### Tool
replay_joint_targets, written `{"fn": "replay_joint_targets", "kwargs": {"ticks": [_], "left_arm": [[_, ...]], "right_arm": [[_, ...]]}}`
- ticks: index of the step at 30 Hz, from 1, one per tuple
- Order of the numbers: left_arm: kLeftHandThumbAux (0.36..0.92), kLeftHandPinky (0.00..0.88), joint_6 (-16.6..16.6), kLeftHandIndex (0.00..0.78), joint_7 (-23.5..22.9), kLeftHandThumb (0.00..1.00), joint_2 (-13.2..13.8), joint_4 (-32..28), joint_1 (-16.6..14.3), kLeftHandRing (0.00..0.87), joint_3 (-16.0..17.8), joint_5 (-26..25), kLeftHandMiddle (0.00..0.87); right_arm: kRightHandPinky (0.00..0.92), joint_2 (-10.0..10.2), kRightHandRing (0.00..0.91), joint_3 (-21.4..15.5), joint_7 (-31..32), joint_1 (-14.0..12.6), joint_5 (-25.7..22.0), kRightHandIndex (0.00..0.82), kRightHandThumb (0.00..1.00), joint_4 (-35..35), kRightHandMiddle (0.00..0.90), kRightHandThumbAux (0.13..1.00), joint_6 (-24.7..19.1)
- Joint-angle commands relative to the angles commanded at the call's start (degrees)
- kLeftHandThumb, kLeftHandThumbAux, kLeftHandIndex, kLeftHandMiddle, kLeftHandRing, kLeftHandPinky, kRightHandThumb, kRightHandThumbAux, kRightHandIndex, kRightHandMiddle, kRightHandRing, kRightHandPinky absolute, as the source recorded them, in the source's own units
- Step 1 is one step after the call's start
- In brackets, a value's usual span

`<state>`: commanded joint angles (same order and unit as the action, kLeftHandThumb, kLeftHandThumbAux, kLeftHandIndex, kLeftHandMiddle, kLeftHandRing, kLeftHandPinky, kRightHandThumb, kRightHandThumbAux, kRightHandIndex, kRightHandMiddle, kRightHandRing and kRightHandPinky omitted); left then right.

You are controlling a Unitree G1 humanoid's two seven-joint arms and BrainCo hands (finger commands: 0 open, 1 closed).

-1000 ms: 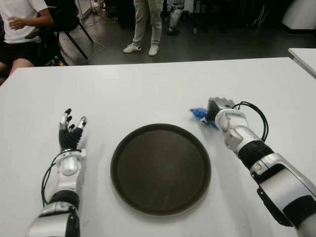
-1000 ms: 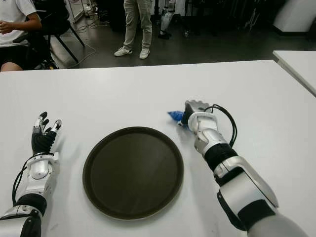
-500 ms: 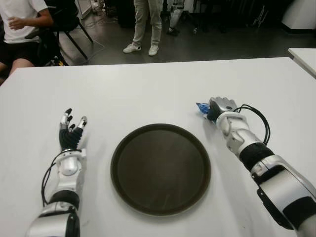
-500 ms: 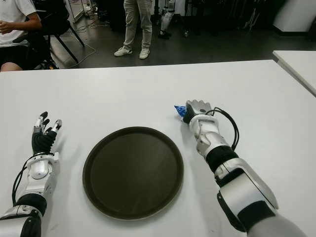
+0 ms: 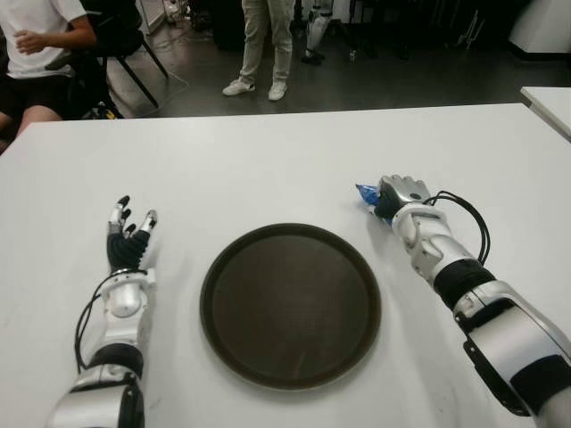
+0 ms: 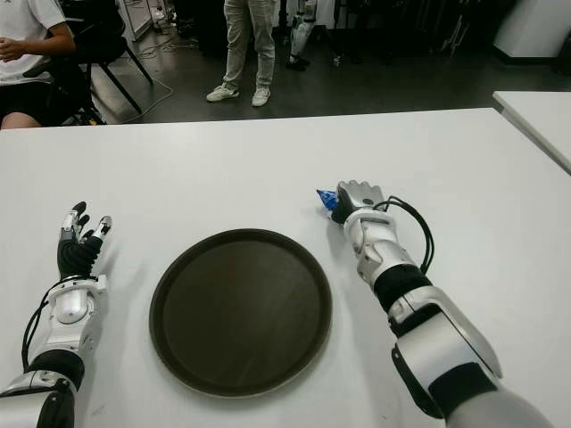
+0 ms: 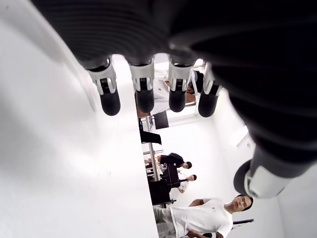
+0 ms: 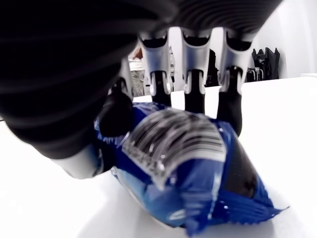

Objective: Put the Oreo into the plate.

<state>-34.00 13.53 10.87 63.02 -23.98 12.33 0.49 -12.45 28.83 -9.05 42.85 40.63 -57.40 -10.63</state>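
Oreo packet (image 8: 188,168), blue wrapper: it sits in your right hand (image 5: 399,194), fingers (image 8: 194,74) curled over the top and thumb pressed to its side. One blue corner pokes out of the fist on the side toward the plate (image 5: 291,304).

Grasp looks made. From the wrist view you can't tell whether the packet has left the desk (image 5: 268,169) or is only pinned against it.

Position: hand and packet are beyond the plate's rim, toward the desk's far-right area, close to the rim but not over it. Plate holds nothing.

Your left hand (image 5: 128,239) shows near the desk's left edge, well apart from the plate, fingers spread and holding nothing.

Progress, as a judgement: pick-up roughly done; carry over the rim and release remain. The wrapper looks slick and crinkly, so you may lose it if the grip is light.
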Motion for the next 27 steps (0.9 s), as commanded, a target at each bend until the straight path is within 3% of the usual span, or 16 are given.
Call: {"fn": "replay_joint_targets", "kwargs": {"ticks": [27], "left_arm": [[0.583,0.000,-0.13,0.008,0.29,0.328,0.14,0.30,-0.08,0.000,-0.22,0.36,0.010]], "right_arm": [[0.580,-0.25,0.593,-0.17,-1.68,-0.39,0.16,0.425,0.698,0.33,0.591,0.729,1.24]]}}
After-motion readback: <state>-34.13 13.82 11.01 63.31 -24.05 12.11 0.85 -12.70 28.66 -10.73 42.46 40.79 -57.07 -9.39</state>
